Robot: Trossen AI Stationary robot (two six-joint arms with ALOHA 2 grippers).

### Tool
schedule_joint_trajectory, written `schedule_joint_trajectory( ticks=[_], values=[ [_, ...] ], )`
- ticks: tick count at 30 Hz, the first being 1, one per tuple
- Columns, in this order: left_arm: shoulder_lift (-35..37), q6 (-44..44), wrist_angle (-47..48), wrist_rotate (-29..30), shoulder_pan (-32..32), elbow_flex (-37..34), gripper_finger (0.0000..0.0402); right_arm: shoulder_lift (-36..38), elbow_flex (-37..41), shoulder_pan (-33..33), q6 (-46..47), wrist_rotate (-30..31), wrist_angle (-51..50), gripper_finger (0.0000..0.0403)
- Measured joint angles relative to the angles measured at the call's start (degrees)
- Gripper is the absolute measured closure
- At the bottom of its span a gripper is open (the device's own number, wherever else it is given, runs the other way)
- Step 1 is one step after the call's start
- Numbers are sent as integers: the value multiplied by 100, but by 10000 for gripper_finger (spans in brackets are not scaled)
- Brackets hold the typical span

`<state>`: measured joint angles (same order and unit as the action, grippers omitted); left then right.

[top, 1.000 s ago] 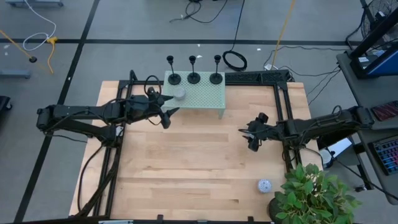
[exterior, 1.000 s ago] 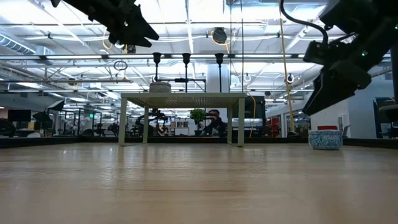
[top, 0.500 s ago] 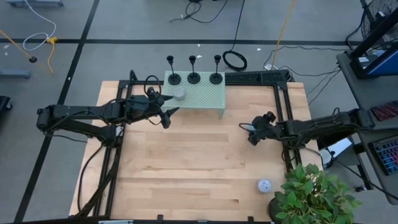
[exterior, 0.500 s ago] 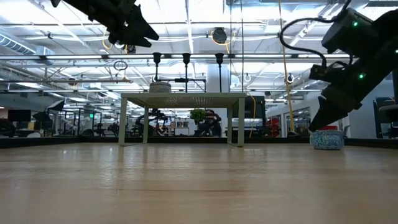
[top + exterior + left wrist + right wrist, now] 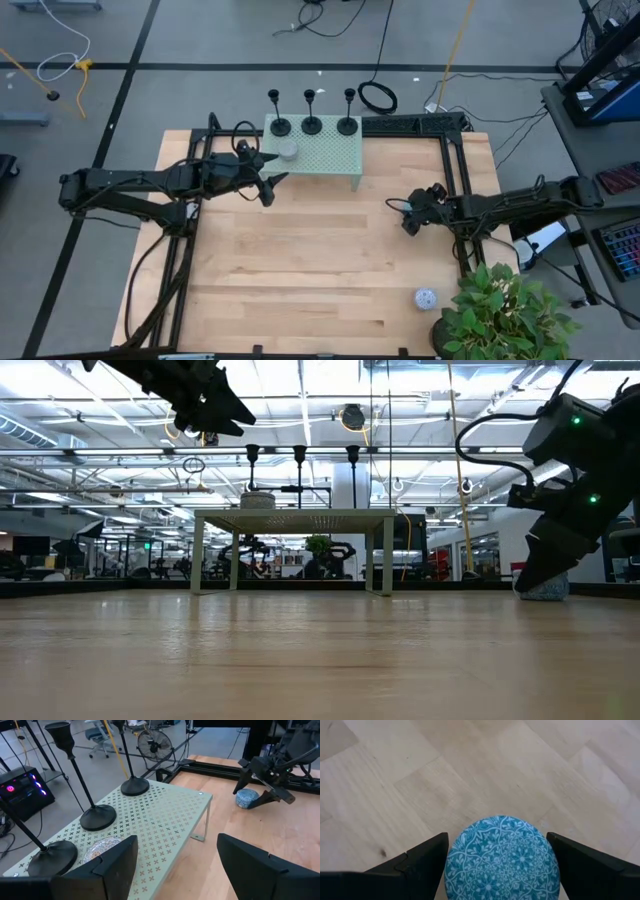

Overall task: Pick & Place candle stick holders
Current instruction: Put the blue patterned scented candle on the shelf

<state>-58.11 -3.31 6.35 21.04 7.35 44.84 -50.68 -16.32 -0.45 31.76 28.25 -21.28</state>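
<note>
Three black candle stick holders [image 5: 280,125] [image 5: 312,123] [image 5: 347,123] stand upright on their dome bases along the far edge of a pale green perforated stand [image 5: 330,158]. They also show in the left wrist view [image 5: 98,816]. My left gripper [image 5: 270,180] is open and empty. It hovers at the stand's near left corner, above the stand's top. My right gripper [image 5: 410,222] is open and low over the table at the right. Its fingers stand on either side of a blue patterned puck [image 5: 502,857] that lies flat on the wood. My right gripper comes at the blue puck [image 5: 246,798] slanting down from the table's right side, one finger on each side of it. The puck lies on the table. I cannot tell whether the fingers touch it.
A grey speckled puck [image 5: 289,151] lies on the stand near the left holder. A whitish puck [image 5: 425,297] lies at the near right by a potted plant [image 5: 505,315]. Black frame rails [image 5: 455,190] run along the table's sides. There is bare wood in the middle [image 5: 310,260].
My right gripper has gone down toward the blue puck, tipping its fingers downward, and now stands over it with a finger on each side.
</note>
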Motion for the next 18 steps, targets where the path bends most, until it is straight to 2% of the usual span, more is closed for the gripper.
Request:
schedule_joint_trajectory(
  ticks=[8, 12, 18],
  values=[
    [0, -4, 9, 0, 0, 0, 128, 0, 0, 0, 57, 6, -2, 73],
    [0, -32, 44, 0, 0, 0, 128, 0, 0, 0, 395, 0, 46, 74],
    [0, -161, 206, -2, 0, 0, 128, -2, 0, -2, 367, -83, 596, 100]
  ],
)
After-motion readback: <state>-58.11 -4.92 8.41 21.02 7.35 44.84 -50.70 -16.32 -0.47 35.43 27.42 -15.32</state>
